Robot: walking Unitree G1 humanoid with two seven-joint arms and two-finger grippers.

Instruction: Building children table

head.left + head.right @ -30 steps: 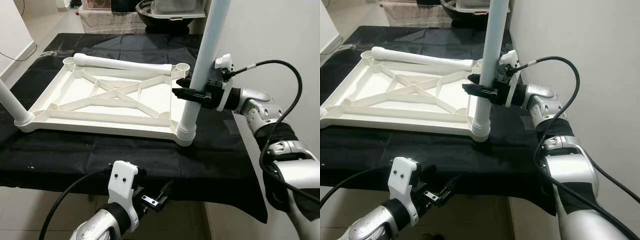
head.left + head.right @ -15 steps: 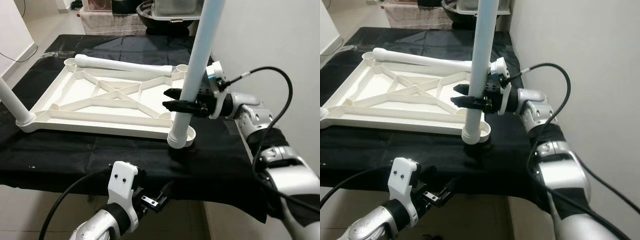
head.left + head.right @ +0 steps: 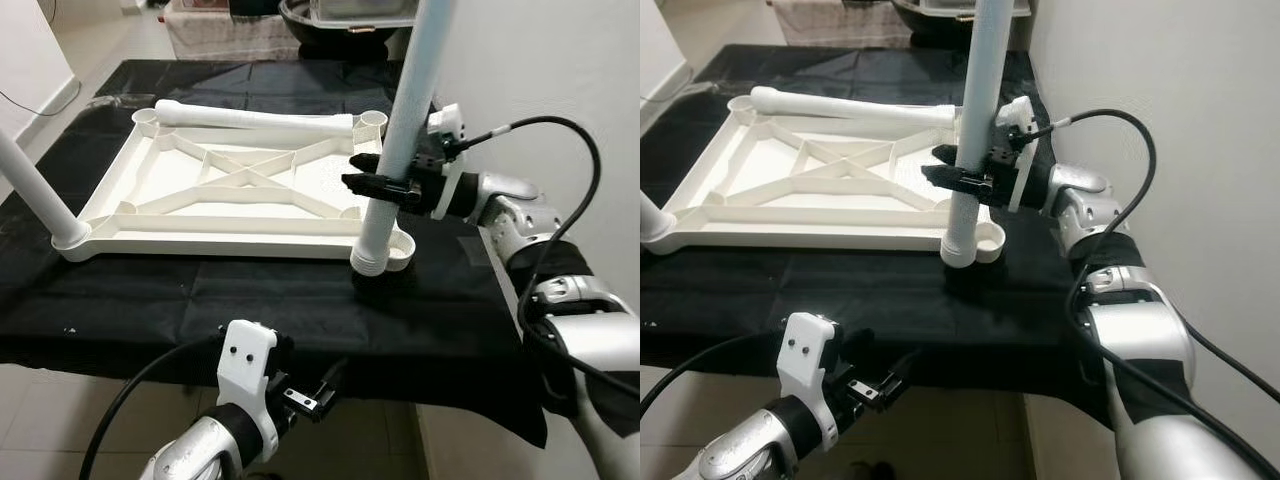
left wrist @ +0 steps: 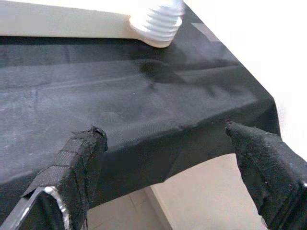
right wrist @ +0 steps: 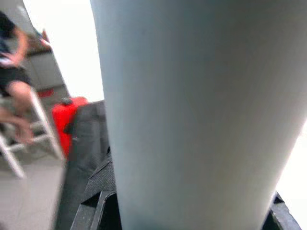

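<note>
The white table top (image 3: 200, 215) lies upside down on a black cloth (image 3: 250, 300). My right gripper (image 3: 366, 185) is shut on a white leg (image 3: 405, 120) that stands slightly tilted. Its threaded end (image 3: 369, 261) rests at the front-left rim of the near right corner socket (image 3: 402, 248), which shows beside it. A second leg (image 3: 255, 118) lies along the far edge. A third leg (image 3: 30, 190) stands in the near left corner. My left gripper (image 3: 333, 374) hangs open in front of the table, a little above the height of its top, holding nothing; its fingers (image 4: 79, 158) stand wide apart over the cloth's edge.
A white wall (image 3: 540, 80) runs close along the right side of the table. Beyond the far edge stand a dark basin (image 3: 300, 12) and a clear bin (image 3: 365, 10). In the right wrist view a person (image 5: 14, 91) sits on a stool near a red object (image 5: 72, 112).
My right gripper swung the leg left, then back to the right. The leg's threaded end, which covered the corner socket a second ago, now sits beside it. The camera also shifted.
</note>
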